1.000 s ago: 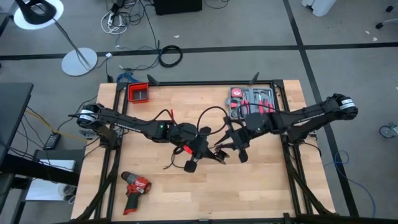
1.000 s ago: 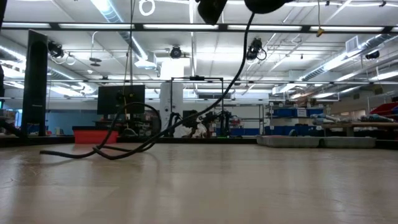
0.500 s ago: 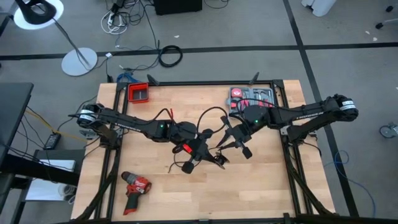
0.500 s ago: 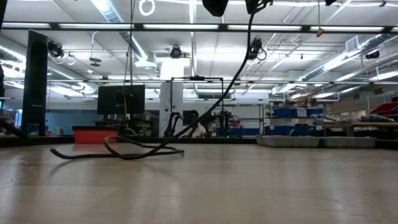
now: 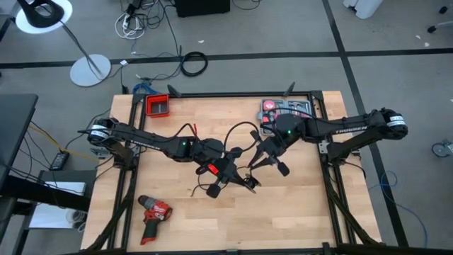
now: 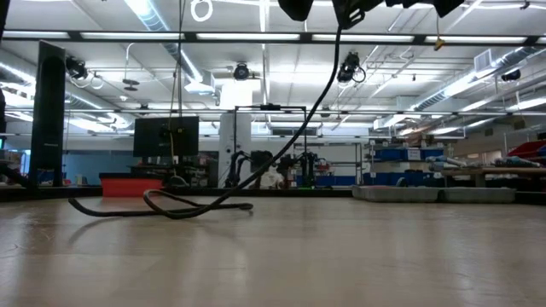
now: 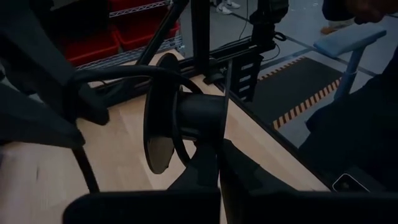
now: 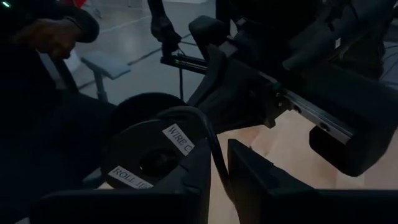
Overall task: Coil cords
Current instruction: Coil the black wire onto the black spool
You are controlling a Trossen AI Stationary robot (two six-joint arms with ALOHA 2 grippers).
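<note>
I judge the limp, light cord [image 5: 239, 132] best pinched near the spool [image 7: 180, 118]; the left gripper's jaws are shut, the right's partly open.

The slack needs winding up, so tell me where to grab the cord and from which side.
Take the cord where it climbs off the table toward the spool, not the tail lying flat. That stretch hangs in the air, so jaws can probably close across it sideways. Use the right gripper; the left gripper is at the spool.
</note>
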